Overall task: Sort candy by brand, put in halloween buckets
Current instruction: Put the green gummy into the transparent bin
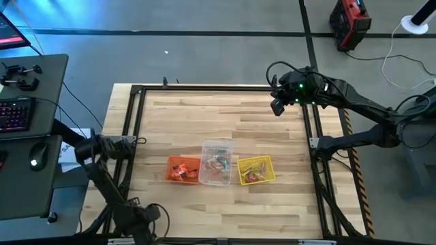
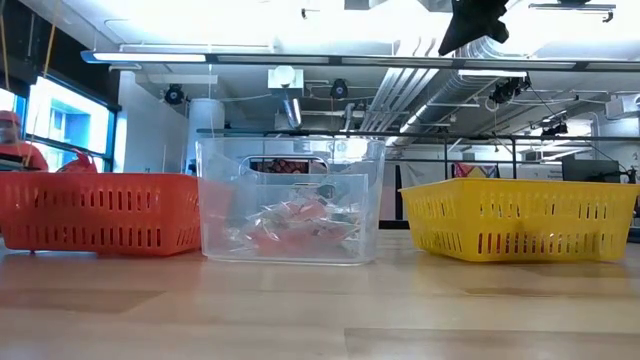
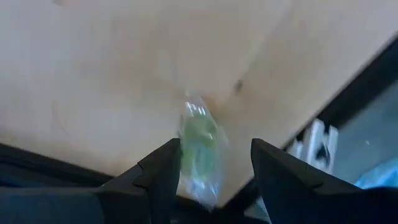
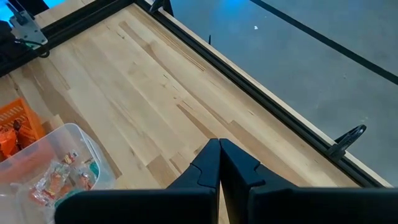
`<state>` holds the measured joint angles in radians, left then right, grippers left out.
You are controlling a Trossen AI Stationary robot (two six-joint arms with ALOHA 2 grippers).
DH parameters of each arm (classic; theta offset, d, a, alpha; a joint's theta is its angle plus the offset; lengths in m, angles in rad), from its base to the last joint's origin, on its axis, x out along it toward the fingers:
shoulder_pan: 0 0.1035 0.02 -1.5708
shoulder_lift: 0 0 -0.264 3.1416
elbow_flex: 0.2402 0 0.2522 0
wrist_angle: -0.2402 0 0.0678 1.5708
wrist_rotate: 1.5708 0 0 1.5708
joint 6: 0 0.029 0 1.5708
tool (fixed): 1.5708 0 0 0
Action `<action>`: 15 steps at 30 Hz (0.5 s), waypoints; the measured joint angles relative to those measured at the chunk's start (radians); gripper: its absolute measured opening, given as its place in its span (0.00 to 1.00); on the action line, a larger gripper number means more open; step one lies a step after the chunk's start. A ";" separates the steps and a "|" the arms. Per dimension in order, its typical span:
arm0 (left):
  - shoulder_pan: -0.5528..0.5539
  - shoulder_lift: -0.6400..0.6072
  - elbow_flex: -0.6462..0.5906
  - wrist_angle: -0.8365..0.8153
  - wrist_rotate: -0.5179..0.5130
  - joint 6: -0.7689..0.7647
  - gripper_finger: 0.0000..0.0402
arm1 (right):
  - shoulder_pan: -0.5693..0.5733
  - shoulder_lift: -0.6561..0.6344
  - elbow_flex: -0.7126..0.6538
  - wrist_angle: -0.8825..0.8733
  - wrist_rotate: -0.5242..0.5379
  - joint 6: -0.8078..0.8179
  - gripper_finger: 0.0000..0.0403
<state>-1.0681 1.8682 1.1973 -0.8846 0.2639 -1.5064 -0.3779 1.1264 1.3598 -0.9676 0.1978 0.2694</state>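
Blurring green candy point(image 3: 198, 140) between left gripper point(image 3: 214, 165) fingers.

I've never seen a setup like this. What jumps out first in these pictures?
Three small tubs sit in a row near the middle of the wooden table: an orange tub, a clear tub and a yellow tub, each holding wrapped candy. The left gripper, at the table's left edge, has a green-wrapped sweet between its open fingers. The right gripper, shut and empty, hangs over the far right corner.
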 joint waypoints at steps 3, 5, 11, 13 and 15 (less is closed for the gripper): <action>0.002 0.017 0.002 -0.019 -0.021 -0.013 0.46 | 0.000 0.000 0.000 0.000 0.000 0.001 0.00; 0.002 0.034 0.001 -0.045 -0.029 -0.023 0.46 | 0.000 0.000 0.000 0.000 0.000 0.002 0.00; 0.004 0.062 0.003 -0.043 0.002 -0.029 0.37 | 0.000 0.000 0.000 0.000 0.000 0.011 0.00; 0.003 0.055 0.002 -0.038 -0.002 -0.028 0.25 | 0.000 0.000 0.000 0.000 0.000 0.018 0.00; 0.013 0.032 0.000 -0.048 -0.005 -0.026 0.09 | 0.000 0.000 0.000 0.000 -0.001 0.018 0.00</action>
<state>-1.0552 1.9004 1.1972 -0.9328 0.2590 -1.5320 -0.3778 1.1267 1.3598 -0.9676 0.1970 0.2871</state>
